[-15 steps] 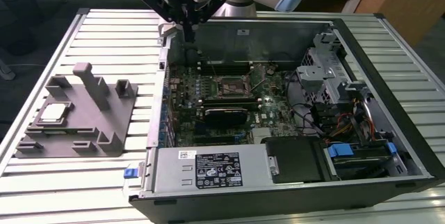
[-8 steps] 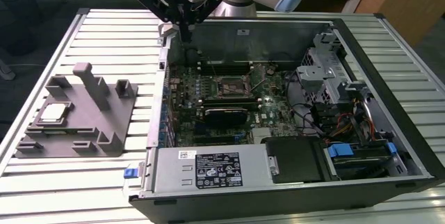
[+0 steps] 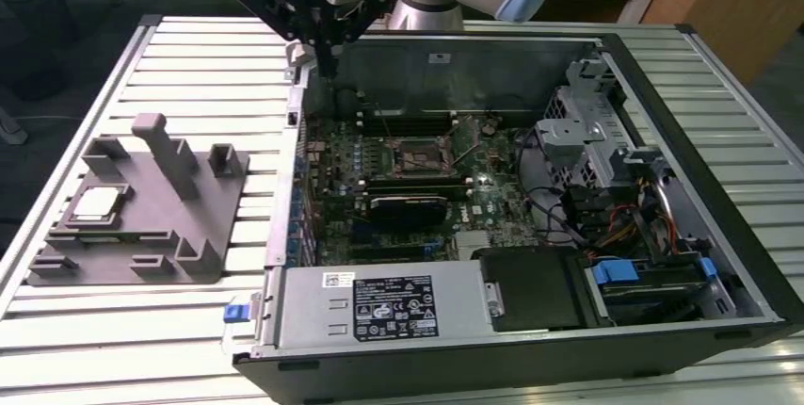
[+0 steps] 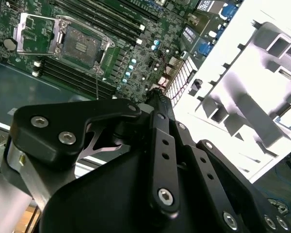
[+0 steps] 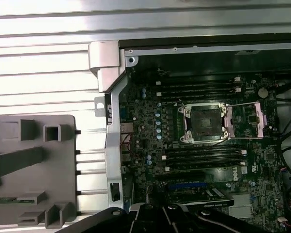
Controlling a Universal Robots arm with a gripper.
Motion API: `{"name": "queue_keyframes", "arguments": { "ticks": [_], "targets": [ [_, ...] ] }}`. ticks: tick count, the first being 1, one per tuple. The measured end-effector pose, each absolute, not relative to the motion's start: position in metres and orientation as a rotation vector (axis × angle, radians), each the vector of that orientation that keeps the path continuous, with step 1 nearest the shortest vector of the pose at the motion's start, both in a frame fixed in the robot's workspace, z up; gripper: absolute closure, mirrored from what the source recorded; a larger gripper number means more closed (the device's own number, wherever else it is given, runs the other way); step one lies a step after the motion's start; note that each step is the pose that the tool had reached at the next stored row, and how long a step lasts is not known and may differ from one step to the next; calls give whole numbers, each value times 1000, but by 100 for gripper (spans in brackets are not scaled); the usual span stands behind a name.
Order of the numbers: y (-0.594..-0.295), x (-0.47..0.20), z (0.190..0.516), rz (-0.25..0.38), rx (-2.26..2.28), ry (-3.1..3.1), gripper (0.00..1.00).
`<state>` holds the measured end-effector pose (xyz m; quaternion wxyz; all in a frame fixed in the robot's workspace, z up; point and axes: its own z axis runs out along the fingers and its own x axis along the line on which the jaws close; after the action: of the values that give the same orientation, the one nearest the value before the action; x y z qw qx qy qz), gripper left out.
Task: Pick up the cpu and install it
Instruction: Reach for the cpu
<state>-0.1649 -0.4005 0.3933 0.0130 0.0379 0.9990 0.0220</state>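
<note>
Claw: black gripper, jaws pressed together, empty, over the open black computer case corner.
Chip: shiny silver square cpu, resting on the grey plastic holder.

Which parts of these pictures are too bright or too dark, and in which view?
Second wrist view: the grey holder is washed out to near white, while the gripper close up is very dark. First wrist view: the table slats glare, the motherboard stays readable. Exterior view: even light, the cpu shows plainly.
</note>
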Motion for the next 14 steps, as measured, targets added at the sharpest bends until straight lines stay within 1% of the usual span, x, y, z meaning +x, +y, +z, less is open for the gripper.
{"name": "queue_keyframes", "arguments": {
  "ticks": [14],
  "targets": [
    [-402,-180,393,68,118,3112,89]
  ]
}}
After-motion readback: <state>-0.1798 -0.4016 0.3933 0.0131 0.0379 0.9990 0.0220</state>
